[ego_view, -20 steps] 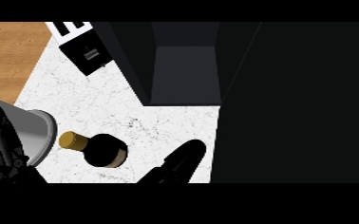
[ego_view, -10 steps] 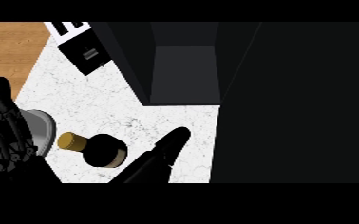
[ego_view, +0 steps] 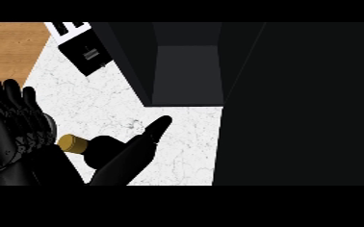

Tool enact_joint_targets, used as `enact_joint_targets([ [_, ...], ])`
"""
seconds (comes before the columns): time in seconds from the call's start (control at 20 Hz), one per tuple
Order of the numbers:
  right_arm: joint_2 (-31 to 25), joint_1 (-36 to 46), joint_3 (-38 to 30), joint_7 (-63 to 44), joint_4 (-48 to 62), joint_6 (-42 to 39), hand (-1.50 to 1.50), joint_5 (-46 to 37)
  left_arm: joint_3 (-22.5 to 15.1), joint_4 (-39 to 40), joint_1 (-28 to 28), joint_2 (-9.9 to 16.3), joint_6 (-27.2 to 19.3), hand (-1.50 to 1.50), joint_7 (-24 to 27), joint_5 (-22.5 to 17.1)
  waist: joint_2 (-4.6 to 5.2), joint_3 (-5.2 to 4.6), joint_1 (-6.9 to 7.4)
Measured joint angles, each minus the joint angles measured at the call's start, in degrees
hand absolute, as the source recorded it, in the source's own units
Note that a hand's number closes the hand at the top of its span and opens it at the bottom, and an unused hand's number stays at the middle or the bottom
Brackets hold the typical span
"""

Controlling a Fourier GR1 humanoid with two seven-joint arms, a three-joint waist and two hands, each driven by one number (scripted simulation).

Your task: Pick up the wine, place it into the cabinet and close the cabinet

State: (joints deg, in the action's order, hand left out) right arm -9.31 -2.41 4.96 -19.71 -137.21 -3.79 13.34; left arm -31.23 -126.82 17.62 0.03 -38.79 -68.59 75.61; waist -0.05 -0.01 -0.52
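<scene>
The wine bottle (ego_view: 96,149) is black with a gold cap (ego_view: 71,143) and stands upright on the white marble counter (ego_view: 92,101) at the lower left. My left thumb (ego_view: 135,151) comes in from the lower edge and reaches over the bottle, covering part of its body, pointing up-right. My left hand (ego_view: 21,122) shows at the left edge just left of the cap, fingers up and open. The dark cabinet (ego_view: 186,72) stands open at the top centre, its inside bare.
The cabinet's open door (ego_view: 292,106) fills the right side as a big dark panel. A small black box (ego_view: 85,55) and a white striped item (ego_view: 68,27) sit at the counter's far left corner. Wooden surface (ego_view: 18,43) lies beyond the counter's left edge.
My left thumb has moved left and forward until it is over the bottle. My left hand has risen along the left edge, hiding the grey metal container seen before. The bottle has stayed put.
</scene>
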Motion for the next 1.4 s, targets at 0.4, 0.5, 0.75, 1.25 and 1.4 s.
enact_joint_targets([
  [0.4, -1.06, -2.68, -4.59, 2.07, 0.02, -4.17, -1.50, 1.11, 2.59, 3.60, -12.99, 0.75, -10.52, -1.50, 7.55, -3.67, 0.00, 0.00, 0.16],
  [0.5, -1.36, -2.44, -4.77, 1.06, -0.19, -4.59, -1.50, 1.34, 3.02, 5.14, -14.95, 0.64, -12.99, -1.50, 8.96, -4.66, -0.01, -0.02, 0.16],
  [0.75, -1.56, -4.03, -7.47, 2.59, 0.50, -7.58, -1.50, 3.06, 3.08, 6.60, -21.01, 3.33, -18.14, -1.50, 12.52, -10.37, -0.04, -0.03, 0.12],
  [1.25, 0.01, -4.55, -6.30, 1.79, 0.46, -8.95, -1.50, 4.12, 0.08, 11.95, -28.84, 11.68, -31.83, -1.50, 22.51, -24.24, -0.08, -0.07, 0.22],
  [1.4, 0.54, -5.17, -6.15, 1.62, 0.36, -9.08, -1.50, 4.36, -1.20, 13.75, -29.87, 15.04, -36.05, -1.50, 25.42, -29.01, -0.11, -0.10, 0.16],
])
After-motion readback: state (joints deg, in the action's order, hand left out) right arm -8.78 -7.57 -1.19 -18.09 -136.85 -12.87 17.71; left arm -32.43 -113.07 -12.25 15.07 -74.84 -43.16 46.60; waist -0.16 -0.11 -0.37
